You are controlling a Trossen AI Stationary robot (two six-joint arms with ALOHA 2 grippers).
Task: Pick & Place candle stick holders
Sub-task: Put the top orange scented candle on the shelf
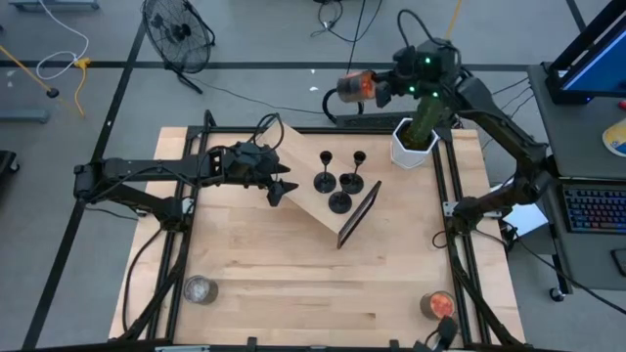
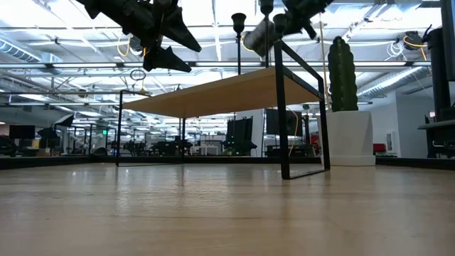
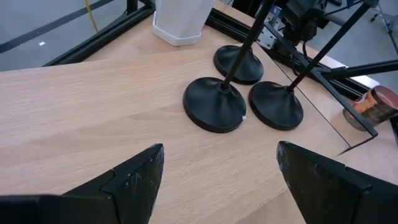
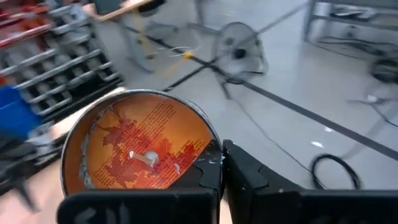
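Note:
Three black candle stick holders [image 1: 339, 202] stand on their round bases on a small raised wooden shelf [image 1: 305, 156]. Their bases show in the left wrist view [image 3: 214, 104], and their cups show in the low view [image 2: 238, 21]. My left gripper [image 1: 279, 188] is open and empty over the shelf's left part, just left of the holders [image 3: 217, 180]. My right gripper [image 1: 383, 88] is raised beyond the table's far edge and shut on a glass jar with orange filling [image 1: 355, 88]. My right gripper holds the orange jar by its rim [image 4: 208, 163], on the side nearest the wrist. The fingers [image 4: 249, 180] cover the place of contact, so I cannot tell whether one finger is inside. The jar is lifted clear, its open mouth facing the wrist camera.
A white pot with a cactus [image 1: 416, 137] stands at the table's far right. A silvery-grey jar [image 1: 199, 288] sits near the front left and another orange jar [image 1: 437, 305] near the front right. The shelf has a black metal frame [image 2: 284, 107].

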